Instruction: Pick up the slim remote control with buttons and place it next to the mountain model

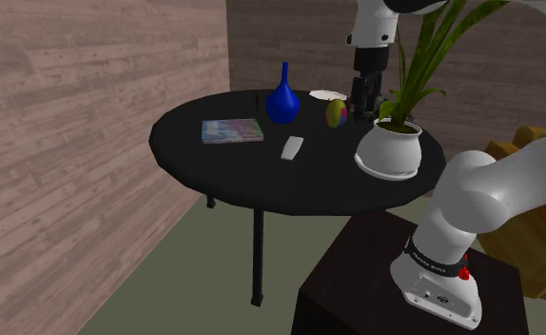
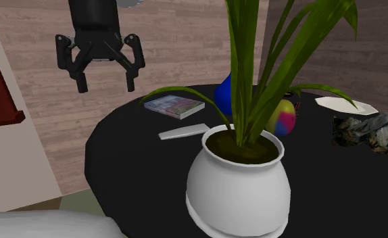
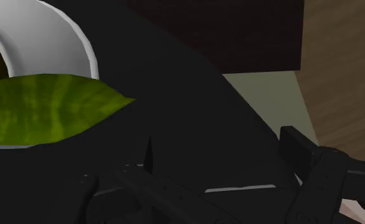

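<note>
The slim white remote [image 1: 291,147] lies flat near the middle of the round black table [image 1: 195,157], beside a colourful book. It also appears as a pale bar [image 2: 184,131] behind the potted plant, to its left. The grey rocky mountain model [image 2: 372,132] sits at the table's edge on the second exterior view's right. My black gripper [image 2: 105,86] hangs open and empty well above the table. In the shoulder view the gripper [image 1: 364,114] is over the table's near side, in front of the ball and away from the remote.
A blue vase [image 1: 282,100], a multicoloured ball [image 1: 336,114], a white plate [image 1: 326,94] and a book [image 1: 231,130] share the table. A tall leafy plant in a white pot [image 1: 390,149] stands close to the arm. The pot [image 3: 48,38] also lies near the gripper.
</note>
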You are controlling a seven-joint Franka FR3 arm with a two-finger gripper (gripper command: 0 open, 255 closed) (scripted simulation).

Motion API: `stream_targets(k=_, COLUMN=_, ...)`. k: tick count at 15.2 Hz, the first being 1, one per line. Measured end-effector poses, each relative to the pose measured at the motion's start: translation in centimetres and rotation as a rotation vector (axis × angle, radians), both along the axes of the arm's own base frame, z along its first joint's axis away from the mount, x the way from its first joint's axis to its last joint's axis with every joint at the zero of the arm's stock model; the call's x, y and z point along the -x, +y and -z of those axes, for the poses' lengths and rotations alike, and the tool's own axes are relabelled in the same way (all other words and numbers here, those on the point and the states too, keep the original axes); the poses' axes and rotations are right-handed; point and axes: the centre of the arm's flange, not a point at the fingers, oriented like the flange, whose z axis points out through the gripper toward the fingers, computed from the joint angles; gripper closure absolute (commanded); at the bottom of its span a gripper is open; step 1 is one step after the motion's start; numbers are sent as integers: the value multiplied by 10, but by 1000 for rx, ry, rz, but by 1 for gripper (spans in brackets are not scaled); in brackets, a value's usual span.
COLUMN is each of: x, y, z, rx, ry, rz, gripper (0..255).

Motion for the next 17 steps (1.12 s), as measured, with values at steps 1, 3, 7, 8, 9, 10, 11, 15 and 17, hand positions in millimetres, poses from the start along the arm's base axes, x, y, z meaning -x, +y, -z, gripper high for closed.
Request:
stream_targets(k=1, x=0, y=0, z=0, rx=0, ry=0, rz=0, gripper=0)
stream_targets(k=3, x=-12, y=2, z=10, rx=2, ry=-3, rz=45, gripper=0)
stream_targets(k=7, x=-48, y=3, z=38, rx=10, ry=-18, rz=189, gripper=0)
stream_targets(k=8, x=-58, y=-1, z=44, rx=12, ry=-23, rz=227, gripper=0)
stream_targets(k=9, x=-68, y=-3, z=53, rx=14, ry=-26, rz=265, gripper=0)
stream_targets(k=10, x=-81, y=-4, z=59, rx=16, ry=-31, rz=303, gripper=0)
stream_targets(k=11, x=-92, y=-6, z=65, rx=17, ry=-35, rz=342, gripper=0)
stream_targets(k=15, x=-133, y=-13, z=90, rx=25, ry=-51, rz=496, gripper=0)
stream_targets(k=17, x=-150, y=-25, z=105, rx=29, ry=-59, rz=573, gripper=0)
